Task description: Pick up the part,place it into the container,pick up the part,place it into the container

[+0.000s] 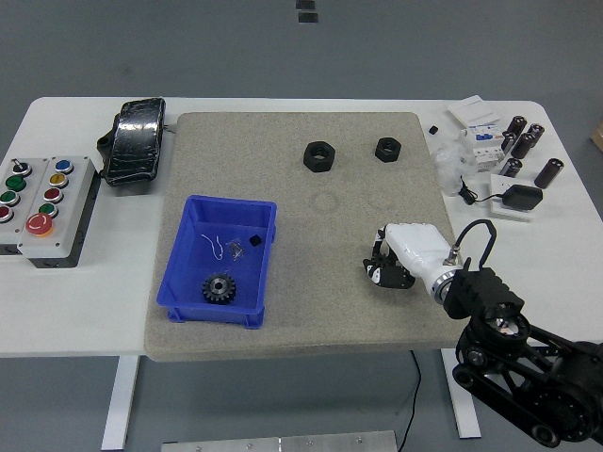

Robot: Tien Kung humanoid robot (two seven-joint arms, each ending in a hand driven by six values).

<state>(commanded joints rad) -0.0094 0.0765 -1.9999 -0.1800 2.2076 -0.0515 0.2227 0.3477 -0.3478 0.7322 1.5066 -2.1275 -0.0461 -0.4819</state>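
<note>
Two black nuts, the big nut (318, 155) and the small nut (387, 148), lie side by side but apart at the far end of the grey mat (311, 311), untouched and waiting to be picked up. In the head view, the only one here, the right hand (394, 264) sits low over the mat's near right part, well short of both nuts, its white back up and its dark fingers (379, 271) curled under; it seems to hold a small dark part, though the palm side is hidden (so I say that with some caution). The left arm is out of view. The blue bin (191, 265) rests on the mat's left side, well apart from the hand, and already holds a gear (220, 287) plus a few small bits, which suggests it serves as the container. Judging by this, a pick is under way: the hand would next need to carry the part to the blue bin. Off the mat, a button box (47, 195) stands on the table (85, 301) at far left, and loose parts (504, 155) cluster at far right, clear of the work
</note>
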